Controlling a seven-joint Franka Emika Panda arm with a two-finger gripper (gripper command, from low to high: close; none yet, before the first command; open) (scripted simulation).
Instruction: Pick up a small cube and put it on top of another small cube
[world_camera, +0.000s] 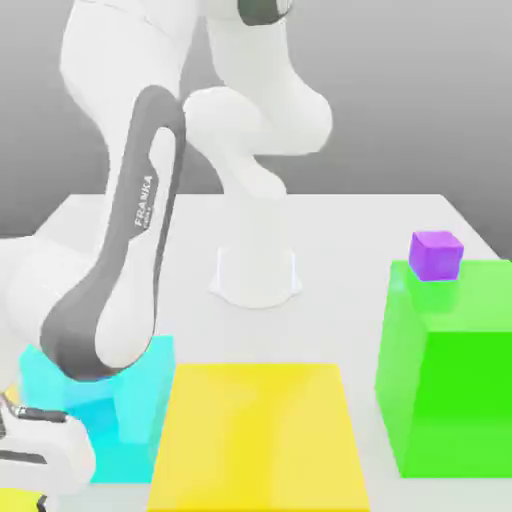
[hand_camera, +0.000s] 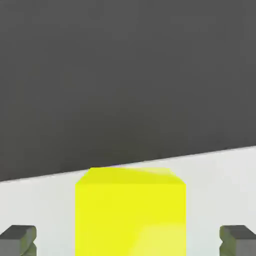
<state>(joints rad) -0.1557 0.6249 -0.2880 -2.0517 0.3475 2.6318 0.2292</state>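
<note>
Looking through the hand view, I see the yellow cube sitting on the white table, between the two fingertips of my gripper; they stand wide apart, each well clear of the cube's sides. In the exterior view, the purple cube rests on the green block at right. A yellow slab lies bottom centre, a cyan block at lower left beside the arm.
</note>
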